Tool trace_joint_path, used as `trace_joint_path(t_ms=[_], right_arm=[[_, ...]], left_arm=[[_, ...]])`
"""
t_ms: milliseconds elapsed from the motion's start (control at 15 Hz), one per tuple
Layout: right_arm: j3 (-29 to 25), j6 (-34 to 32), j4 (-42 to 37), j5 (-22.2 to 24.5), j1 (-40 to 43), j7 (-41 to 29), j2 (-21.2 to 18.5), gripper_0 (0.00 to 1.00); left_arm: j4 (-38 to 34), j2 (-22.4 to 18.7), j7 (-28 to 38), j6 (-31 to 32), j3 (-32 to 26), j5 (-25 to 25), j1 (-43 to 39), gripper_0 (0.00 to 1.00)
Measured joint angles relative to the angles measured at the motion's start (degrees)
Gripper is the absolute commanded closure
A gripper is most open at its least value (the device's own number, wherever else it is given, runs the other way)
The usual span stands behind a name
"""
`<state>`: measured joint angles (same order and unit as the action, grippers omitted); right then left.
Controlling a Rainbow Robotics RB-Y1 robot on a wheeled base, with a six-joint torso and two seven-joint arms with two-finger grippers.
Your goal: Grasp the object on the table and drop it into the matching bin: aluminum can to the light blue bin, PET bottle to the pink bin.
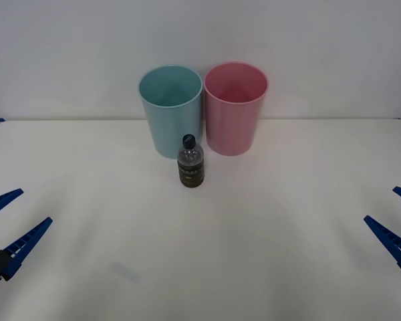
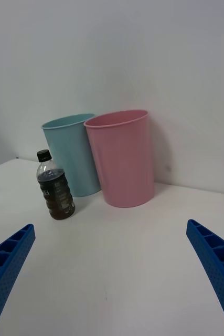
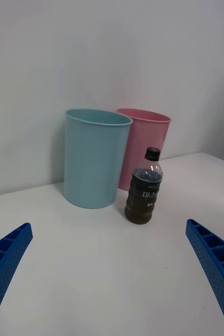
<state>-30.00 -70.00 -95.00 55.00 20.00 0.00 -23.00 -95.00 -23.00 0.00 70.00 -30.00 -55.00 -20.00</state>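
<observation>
Nothing done yet: the bottle stands upright at the surface's 12 o'clock, before the pink bin and light blue bin. Left gripper at 8 o'clock and right gripper at 4 o'clock wait, jaws wide and empty.

Bare lab: white table, blank wall

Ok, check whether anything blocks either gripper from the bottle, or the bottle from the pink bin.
Nothing visible does. Bare table lies between the bottle and both open grippers, left and right. The pink bin stands just behind it, beside the light blue bin.
</observation>
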Motion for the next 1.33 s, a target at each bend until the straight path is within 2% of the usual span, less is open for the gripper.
trace_joint_path(t_ms=[200,600,933,1333], right_arm=[[-0.2,-0.2,-0.1,-0.5,-0.2,-0.1,0.3,0.0],[1.7,0.4,-0.6,-1.6,-0.7,-0.7,-2.5,0.0],[7.2,1.7,-0.6,-1.6,-3.4,-1.2,-8.1,0.0],[16.8,8.7,-0.6,-3.3,-6.9,-3.6,-16.6,0.0]], left_arm=[[0.0,0.0,0.0,0.0,0.0,0.0,0.0,0.0],[0.0,0.0,0.0,0.0,0.0,0.0,0.0,0.0],[0.0,0.0,0.0,0.0,0.0,0.0,0.0,0.0],[0.0,0.0,0.0,0.0,0.0,0.0,0.0,0.0]])
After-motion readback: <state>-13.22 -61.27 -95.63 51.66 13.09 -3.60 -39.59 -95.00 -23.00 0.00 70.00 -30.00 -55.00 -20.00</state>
